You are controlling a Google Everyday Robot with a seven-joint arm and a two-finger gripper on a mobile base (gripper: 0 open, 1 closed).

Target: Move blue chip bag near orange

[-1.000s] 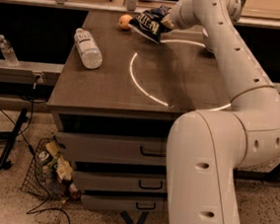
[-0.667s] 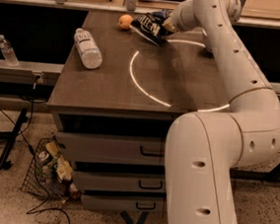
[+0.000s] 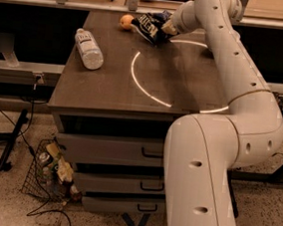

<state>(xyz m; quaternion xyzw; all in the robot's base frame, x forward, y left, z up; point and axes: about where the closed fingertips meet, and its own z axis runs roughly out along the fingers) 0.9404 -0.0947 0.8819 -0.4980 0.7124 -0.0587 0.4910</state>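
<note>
The blue chip bag (image 3: 148, 26) is a dark navy foil bag with white lettering at the far end of the table. It lies just right of the small round orange (image 3: 126, 21), almost touching it. My gripper (image 3: 165, 26) is at the bag's right end and is opening. The bag's left end is low over the tabletop. My white arm reaches in from the right and hides the table's far right corner.
A clear plastic water bottle (image 3: 88, 49) lies on its side on the left part of the brown table (image 3: 109, 87). A bright ring of light marks the tabletop. Drawers sit under the table. A wire basket (image 3: 51, 171) with trash stands on the floor at the left.
The gripper and the bag have sunk slightly toward the tabletop beside the orange. The orange and the bottle have not moved.
</note>
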